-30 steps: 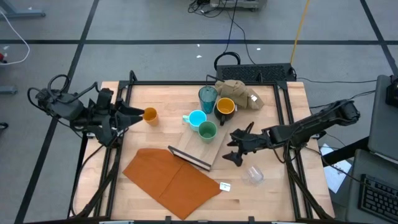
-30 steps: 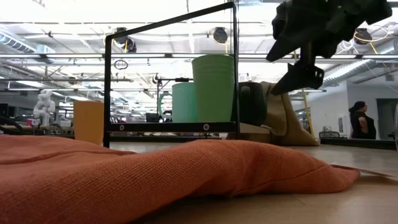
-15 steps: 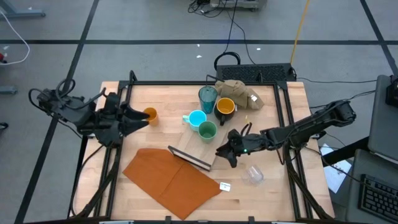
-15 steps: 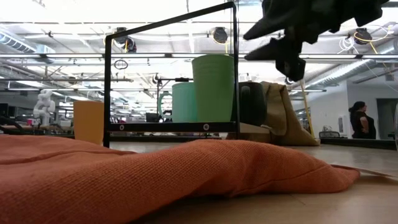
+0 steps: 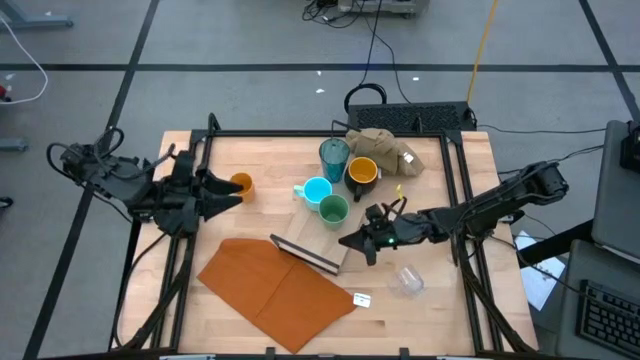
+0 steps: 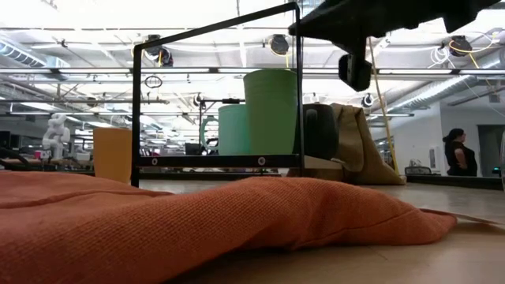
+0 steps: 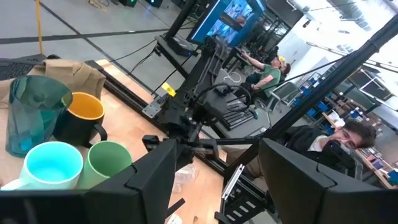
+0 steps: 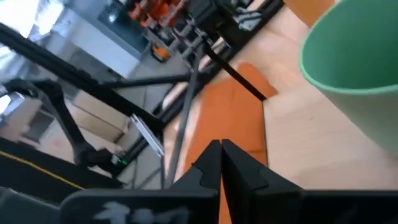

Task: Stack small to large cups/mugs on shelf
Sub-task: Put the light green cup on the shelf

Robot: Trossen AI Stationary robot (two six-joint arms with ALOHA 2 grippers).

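My right gripper point(image 5: 352, 240), fingers pressed together and holding nothing, hangs over the shelf point(image 5: 318, 240), just beside the green cup point(image 5: 333, 210). The clear glass point(image 5: 407, 281) lies on the table behind it, toward the right arm's base. My left gripper point(image 5: 222, 190), fingers parted, hovers well above the orange cup point(image 5: 241, 185).

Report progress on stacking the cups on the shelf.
Done: teal tumbler, yellow-lined mug, light blue mug and green cup stand on the shelf, unstacked. In hand: nothing; right gripper is shut and empty. Left: orange cup far below left gripper, clear glass on the table.
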